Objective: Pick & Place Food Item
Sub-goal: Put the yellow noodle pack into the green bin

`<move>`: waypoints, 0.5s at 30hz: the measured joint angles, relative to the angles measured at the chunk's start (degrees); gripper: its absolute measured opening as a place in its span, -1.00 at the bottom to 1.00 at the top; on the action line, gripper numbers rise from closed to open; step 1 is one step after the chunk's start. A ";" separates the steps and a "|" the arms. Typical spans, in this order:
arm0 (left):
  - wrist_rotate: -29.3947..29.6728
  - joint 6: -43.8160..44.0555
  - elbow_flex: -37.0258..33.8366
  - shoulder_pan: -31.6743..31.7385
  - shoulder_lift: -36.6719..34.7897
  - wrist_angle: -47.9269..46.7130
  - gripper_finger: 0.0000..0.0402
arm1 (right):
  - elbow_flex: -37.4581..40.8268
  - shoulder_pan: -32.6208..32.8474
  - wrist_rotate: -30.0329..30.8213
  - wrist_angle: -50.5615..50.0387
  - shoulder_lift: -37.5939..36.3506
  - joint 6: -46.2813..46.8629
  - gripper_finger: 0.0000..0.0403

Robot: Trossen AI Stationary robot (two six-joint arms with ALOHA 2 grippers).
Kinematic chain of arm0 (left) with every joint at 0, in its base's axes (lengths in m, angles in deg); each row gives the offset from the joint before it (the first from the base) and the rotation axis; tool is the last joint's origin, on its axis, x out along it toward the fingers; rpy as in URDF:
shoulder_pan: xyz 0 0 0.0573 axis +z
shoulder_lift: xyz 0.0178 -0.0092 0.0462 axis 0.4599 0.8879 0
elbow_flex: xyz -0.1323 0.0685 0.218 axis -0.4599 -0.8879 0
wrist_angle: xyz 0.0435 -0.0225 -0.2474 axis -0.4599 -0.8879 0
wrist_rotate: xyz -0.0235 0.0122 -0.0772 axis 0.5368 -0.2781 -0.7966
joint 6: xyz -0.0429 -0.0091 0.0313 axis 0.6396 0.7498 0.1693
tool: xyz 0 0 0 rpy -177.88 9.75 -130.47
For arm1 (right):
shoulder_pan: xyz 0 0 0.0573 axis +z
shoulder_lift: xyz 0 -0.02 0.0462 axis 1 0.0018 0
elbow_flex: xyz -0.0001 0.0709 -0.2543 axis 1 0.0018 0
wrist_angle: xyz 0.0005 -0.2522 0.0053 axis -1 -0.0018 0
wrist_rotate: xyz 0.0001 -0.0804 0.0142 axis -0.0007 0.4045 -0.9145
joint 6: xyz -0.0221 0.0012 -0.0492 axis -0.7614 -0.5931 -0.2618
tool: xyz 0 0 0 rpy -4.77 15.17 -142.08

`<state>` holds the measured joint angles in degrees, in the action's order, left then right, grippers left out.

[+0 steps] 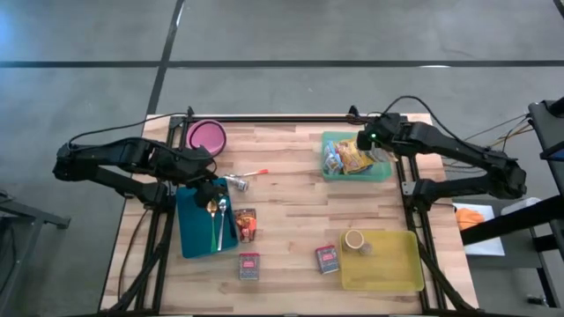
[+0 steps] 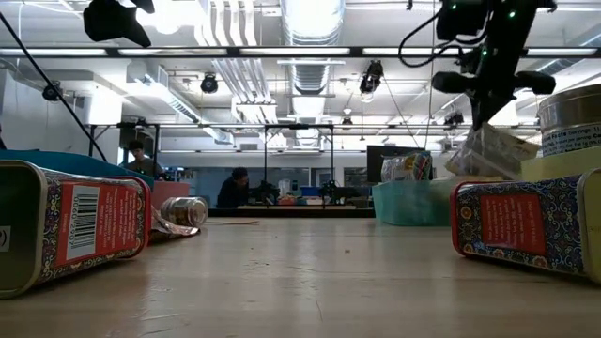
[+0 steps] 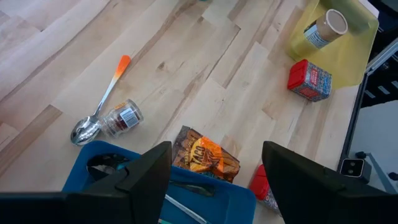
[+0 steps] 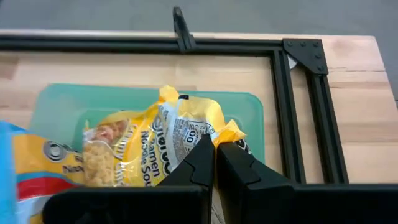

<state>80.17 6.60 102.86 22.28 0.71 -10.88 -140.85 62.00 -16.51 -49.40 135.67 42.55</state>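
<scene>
R gripper is pinched shut on the yellow noodle packet corner, over the green bin. L gripper gapes empty above the blue tray. Risk: thin grip (just crinkly wrapper edge) could slip mid-lift.

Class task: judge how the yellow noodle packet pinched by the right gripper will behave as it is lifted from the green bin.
The noodle packet, pinched at one crinkled edge by the right gripper, will probably sag. Its film looks glossy, so it may slip.
</scene>
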 joint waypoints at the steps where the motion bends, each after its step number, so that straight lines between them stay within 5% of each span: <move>1: -0.01 0.00 0.00 0.00 0.00 0.00 0.28 | 0.00 0.00 -0.02 0.00 0.86 -0.11 -0.96; 15: -0.01 0.44 -0.01 0.00 0.00 0.00 0.28 | 0.48 -0.02 -3.01 -0.32 13.61 -3.69 -0.96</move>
<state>80.16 7.04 102.85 22.28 0.71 -10.88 -140.37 61.98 -19.53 -49.72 149.28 38.86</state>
